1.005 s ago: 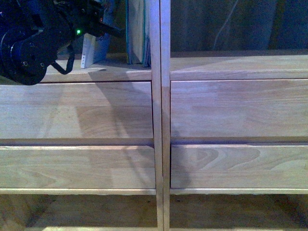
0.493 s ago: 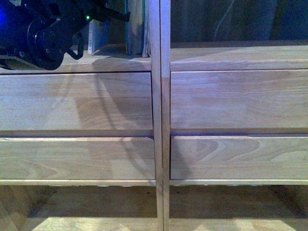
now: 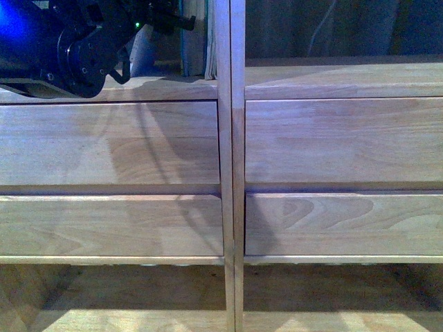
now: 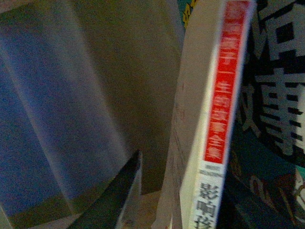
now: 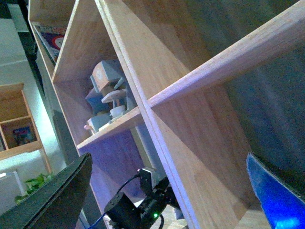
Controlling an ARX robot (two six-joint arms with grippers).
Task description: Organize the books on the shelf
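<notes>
In the front view my left gripper (image 3: 181,21) reaches into the left bay of the light-wood shelf (image 3: 231,138), at a teal book (image 3: 196,41) standing against the double upright. In the left wrist view the gripper (image 4: 178,205) is open. A thin pale paperback with a red-marked spine (image 4: 221,95) stands between its jaws, beside a dark fingertip (image 4: 119,195). A teal cover with big pale characters (image 4: 279,90) lies right behind the paperback. My right gripper (image 5: 164,195) is open and empty, facing the shelf's upright (image 5: 143,119). It is out of the front view.
Four plain drawer fronts (image 3: 111,145) fill the front view below the book bay. The right wrist view shows small pale ornaments (image 5: 107,102) on a higher shelf, a magazine (image 5: 52,38) above them, an orange-toned cabinet (image 5: 19,129) far off, and my left arm (image 5: 138,205).
My left arm has moved right, further into the bay towards the teal books. The whole shelf sits slightly higher in the front view than before.
</notes>
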